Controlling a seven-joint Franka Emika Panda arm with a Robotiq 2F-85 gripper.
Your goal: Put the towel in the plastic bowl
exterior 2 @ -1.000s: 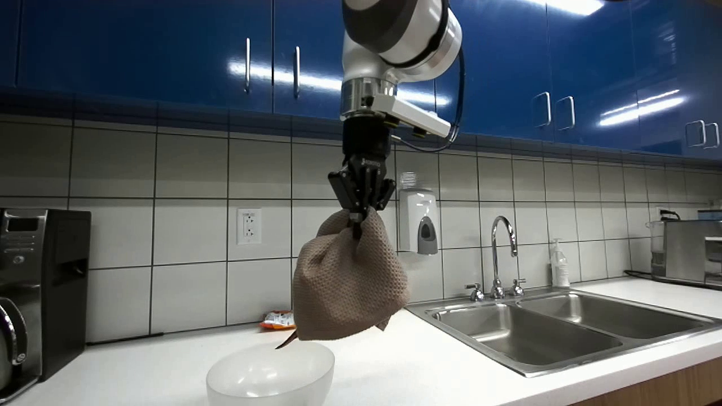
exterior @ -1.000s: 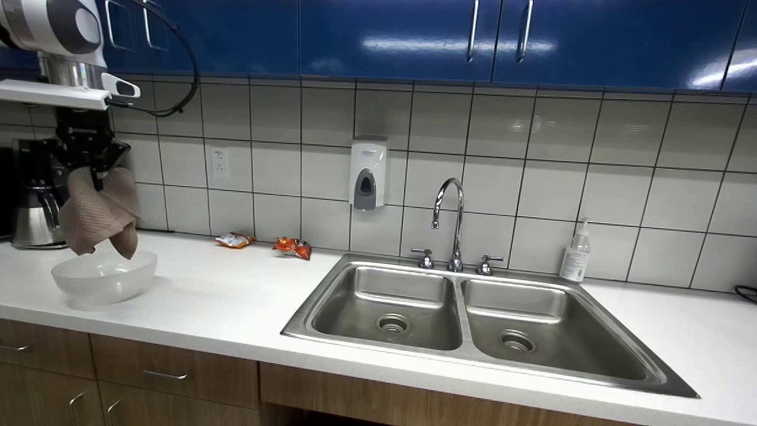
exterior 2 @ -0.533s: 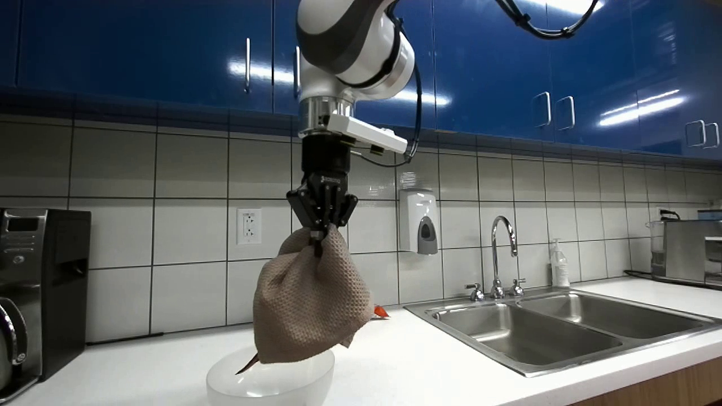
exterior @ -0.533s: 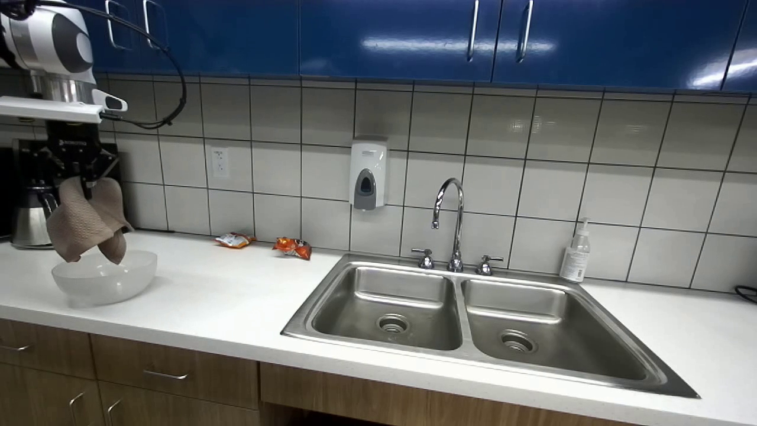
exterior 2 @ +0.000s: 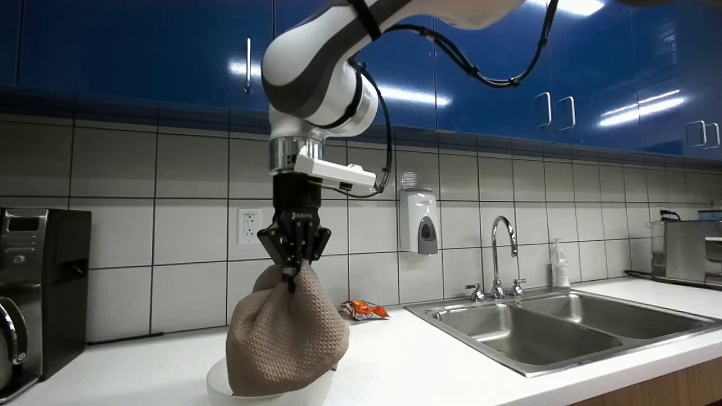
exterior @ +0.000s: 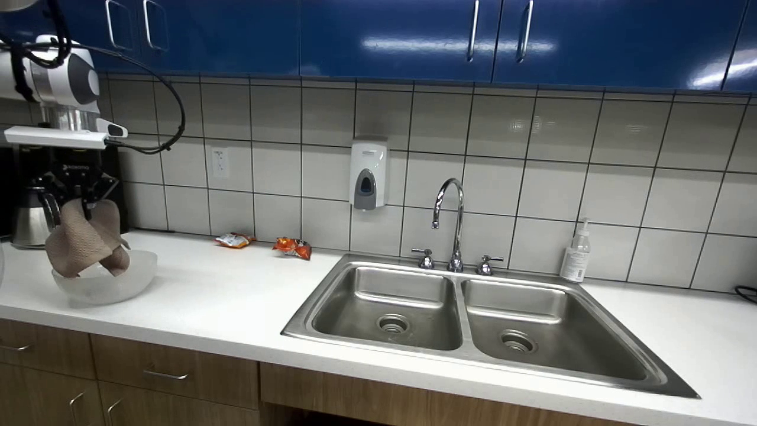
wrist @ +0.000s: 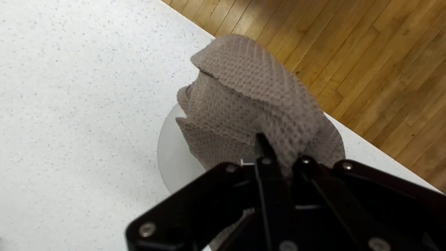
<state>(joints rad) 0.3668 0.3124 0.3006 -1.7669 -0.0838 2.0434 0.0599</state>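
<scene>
Gathered to a peak, a brown textured towel (exterior 2: 287, 344) hangs from a Robotiq gripper (exterior 2: 290, 275) over a translucent plastic bowl (exterior: 115, 290) on a white counter (exterior: 219, 302). The jaws are closed together on the cloth, pinching a fold while the rest falls loose below. In an exterior view, two lower ends of the towel (exterior: 86, 245) drop below the line of the bowl's far rim; whether the cloth touches the bowl cannot be told. In an exterior view, the towel's broad front (exterior 2: 282, 361) masks much of the bowl's opening. The wrist view, looking down, shows only a pale curve of the bowl (wrist: 174, 153) beside the towel, and it alone takes in the plank floor (wrist: 366, 69) past the counter's edge. A black appliance (exterior 2: 65, 293), in plain sight in an exterior view, is partly hidden behind the gripper and towel in an exterior view, where a steel carafe (exterior: 29, 222) shows. A white-and-orange packet (exterior: 235, 239) and an orange packet (exterior: 292, 248) lie near the tiled wall (exterior: 278, 171). Both exterior views include the double-basin sink (exterior: 467, 325), faucet (exterior: 458, 234) and pump bottle (exterior: 576, 254).
</scene>
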